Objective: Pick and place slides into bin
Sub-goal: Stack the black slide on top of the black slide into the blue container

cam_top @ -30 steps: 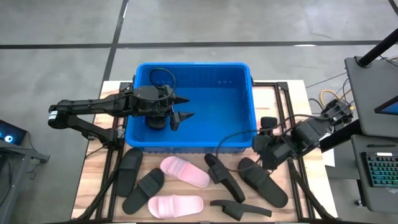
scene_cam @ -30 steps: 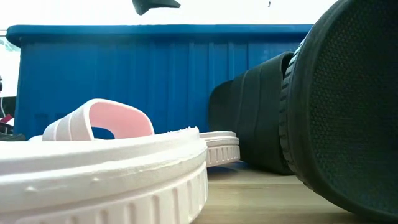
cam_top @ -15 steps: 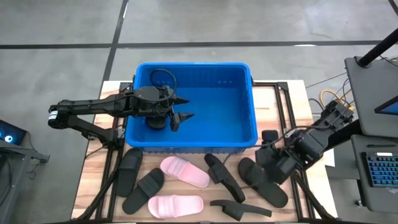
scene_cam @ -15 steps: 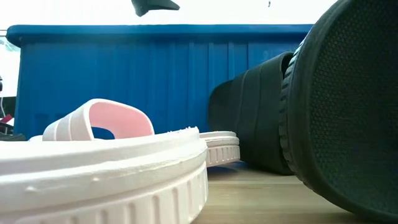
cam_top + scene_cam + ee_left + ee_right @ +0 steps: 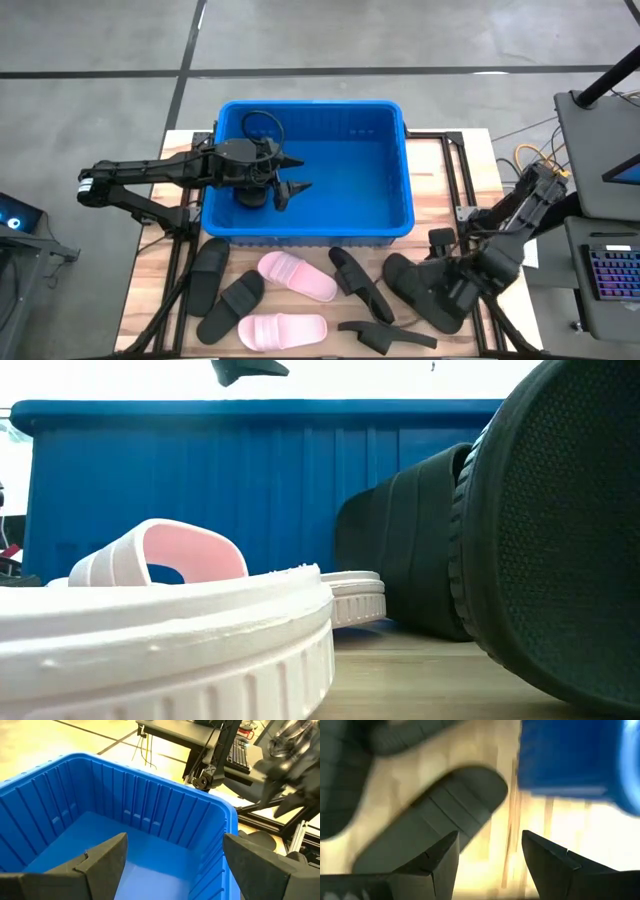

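The blue bin (image 5: 310, 225) stands at the table's far middle, and its floor shows bare. My left gripper (image 5: 292, 176) hangs open over the bin's left half; the left wrist view shows it (image 5: 172, 862) holding nothing above the bin (image 5: 150, 805). Several slides lie along the near edge: black ones (image 5: 208, 275) (image 5: 232, 305) at the left, two pale pink ones (image 5: 297, 276) (image 5: 282, 330), and black ones (image 5: 358, 284) (image 5: 386, 336) to their right, two of them tipped on their sides. My right gripper (image 5: 442, 285) points steeply down, open, over the rightmost black slide (image 5: 415, 290). The right wrist view shows that slide (image 5: 435, 815) below the gripper (image 5: 490, 862), apart from it.
Dark frame rails (image 5: 462, 190) run along the table on both sides of the bin. A desk with a keyboard (image 5: 610, 270) stands off the right edge. In the low view a pink slide (image 5: 160, 560) and black slides (image 5: 410, 550) lie before the bin wall (image 5: 250, 470).
My right gripper has swung from beside the bin's right near corner toward the table's near edge. It has sunk and tipped further down over the rightmost black slide, staying open. The slides have not moved.
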`<action>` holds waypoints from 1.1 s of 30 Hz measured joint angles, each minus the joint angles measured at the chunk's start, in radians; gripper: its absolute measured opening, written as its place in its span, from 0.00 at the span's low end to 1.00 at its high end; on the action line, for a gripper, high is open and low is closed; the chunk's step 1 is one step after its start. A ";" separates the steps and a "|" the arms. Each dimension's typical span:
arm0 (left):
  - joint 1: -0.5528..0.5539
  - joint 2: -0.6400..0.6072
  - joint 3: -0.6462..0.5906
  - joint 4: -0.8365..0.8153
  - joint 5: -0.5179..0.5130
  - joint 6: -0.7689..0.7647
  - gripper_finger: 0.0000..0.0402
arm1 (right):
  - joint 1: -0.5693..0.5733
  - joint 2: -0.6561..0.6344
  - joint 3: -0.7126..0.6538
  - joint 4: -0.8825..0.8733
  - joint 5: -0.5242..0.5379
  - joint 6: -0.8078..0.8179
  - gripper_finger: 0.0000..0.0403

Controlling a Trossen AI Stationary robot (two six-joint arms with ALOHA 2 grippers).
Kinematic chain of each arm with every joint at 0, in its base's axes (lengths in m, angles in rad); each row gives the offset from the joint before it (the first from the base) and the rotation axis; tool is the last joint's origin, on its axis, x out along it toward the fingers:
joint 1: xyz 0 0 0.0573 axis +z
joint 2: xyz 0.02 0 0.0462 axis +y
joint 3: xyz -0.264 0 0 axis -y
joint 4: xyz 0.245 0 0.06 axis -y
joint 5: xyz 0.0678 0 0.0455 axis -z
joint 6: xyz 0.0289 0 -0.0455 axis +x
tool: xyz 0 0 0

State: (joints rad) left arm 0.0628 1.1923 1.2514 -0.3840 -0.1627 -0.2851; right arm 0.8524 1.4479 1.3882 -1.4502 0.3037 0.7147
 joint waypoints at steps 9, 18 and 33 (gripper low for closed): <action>0.000 0.000 0.000 0.001 -0.001 0.001 0.77 | 0.054 -0.001 -0.141 0.174 -0.060 0.013 0.51; 0.000 0.000 0.000 0.001 -0.001 0.002 0.77 | 0.151 0.006 -0.247 0.261 0.059 0.016 0.51; 0.000 0.000 0.000 0.001 -0.002 0.003 0.77 | 0.264 0.009 -0.384 0.404 0.109 0.096 0.51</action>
State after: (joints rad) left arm 0.0631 1.1923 1.2514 -0.3832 -0.1644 -0.2823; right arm 1.1164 1.4567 1.0041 -1.0462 0.4122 0.8112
